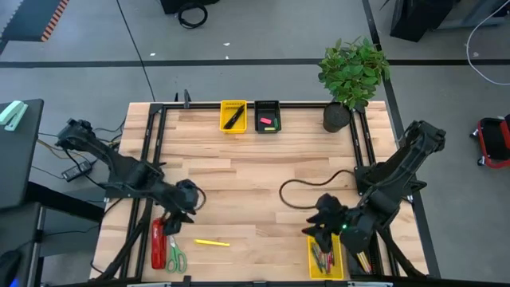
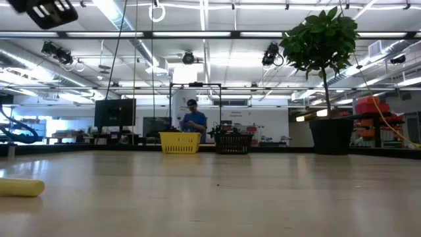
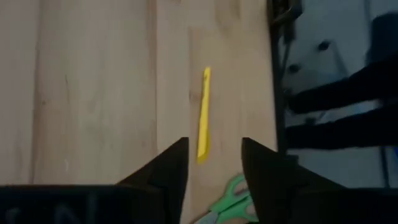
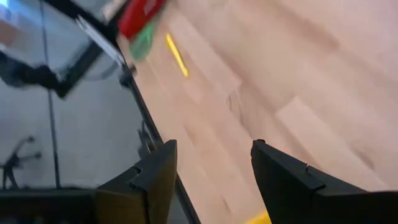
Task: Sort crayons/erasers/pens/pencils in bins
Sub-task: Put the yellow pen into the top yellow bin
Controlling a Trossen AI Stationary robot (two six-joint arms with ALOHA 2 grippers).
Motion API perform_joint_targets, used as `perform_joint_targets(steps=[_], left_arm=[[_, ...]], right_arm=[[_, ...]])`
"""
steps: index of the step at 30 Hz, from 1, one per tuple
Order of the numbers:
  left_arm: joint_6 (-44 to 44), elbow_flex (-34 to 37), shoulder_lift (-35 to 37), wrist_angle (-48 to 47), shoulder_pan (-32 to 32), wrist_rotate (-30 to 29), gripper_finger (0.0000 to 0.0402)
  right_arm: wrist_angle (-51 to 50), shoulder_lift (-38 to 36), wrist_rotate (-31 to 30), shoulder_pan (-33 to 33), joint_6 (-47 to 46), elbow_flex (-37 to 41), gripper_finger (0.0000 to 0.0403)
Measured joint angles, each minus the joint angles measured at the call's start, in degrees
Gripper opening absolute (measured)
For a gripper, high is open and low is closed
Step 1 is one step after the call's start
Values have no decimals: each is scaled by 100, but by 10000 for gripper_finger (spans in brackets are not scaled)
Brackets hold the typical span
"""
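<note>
A yellow pencil (image 1: pixel 211 242) lies flat on the wooden table near its front edge, and also shows in the left wrist view (image 3: pixel 204 115) and in the right wrist view (image 4: pixel 176 55). My left gripper (image 3: pixel 214 152) hovers open above and to the left of it (image 1: pixel 182 209), touching nothing. My right gripper (image 4: pixel 214 162) is open and empty over the far end of a near yellow bin (image 1: pixel 325 257) that holds crayons. A far yellow bin (image 1: pixel 233 116) holds black pens. The black bin (image 1: pixel 267 116) beside it holds a pink and a green eraser.
A red object (image 1: pixel 158 243) and green scissors (image 1: pixel 175 255) lie at the near left, close to my left gripper. A black bin (image 1: pixel 362 260) stands at the near right. A potted plant (image 1: pixel 351 76) stands far right. My right arm's black cable (image 1: pixel 307 187) loops above the table.
</note>
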State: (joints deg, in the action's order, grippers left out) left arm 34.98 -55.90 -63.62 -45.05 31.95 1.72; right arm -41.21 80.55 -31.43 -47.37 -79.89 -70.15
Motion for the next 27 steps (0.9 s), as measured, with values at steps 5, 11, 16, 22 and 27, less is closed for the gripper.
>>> perform_joint_targets(steps=[5, 11, 16, 22, 27], left_arm=[[-33, 0, -799, 8, 115, 4, 205], [-202, 2, -1724, 127, 365, 3, 211], [57, 4, -2294, 262, 472, -44, 190], [542, 4, -2764, 905, 602, -30, 174], [874, 7, -2963, 1201, 798, 23, 172]], right_arm=[[-209, -194, -749, 0, 224, 0, 212], [-339, -201, -1074, 0, 260, 2, 212], [-489, -201, -1217, 0, 359, 2, 212], [-751, -201, -1332, 0, 350, 3, 212], [-901, -198, -1146, -15, 107, 7, 212]])
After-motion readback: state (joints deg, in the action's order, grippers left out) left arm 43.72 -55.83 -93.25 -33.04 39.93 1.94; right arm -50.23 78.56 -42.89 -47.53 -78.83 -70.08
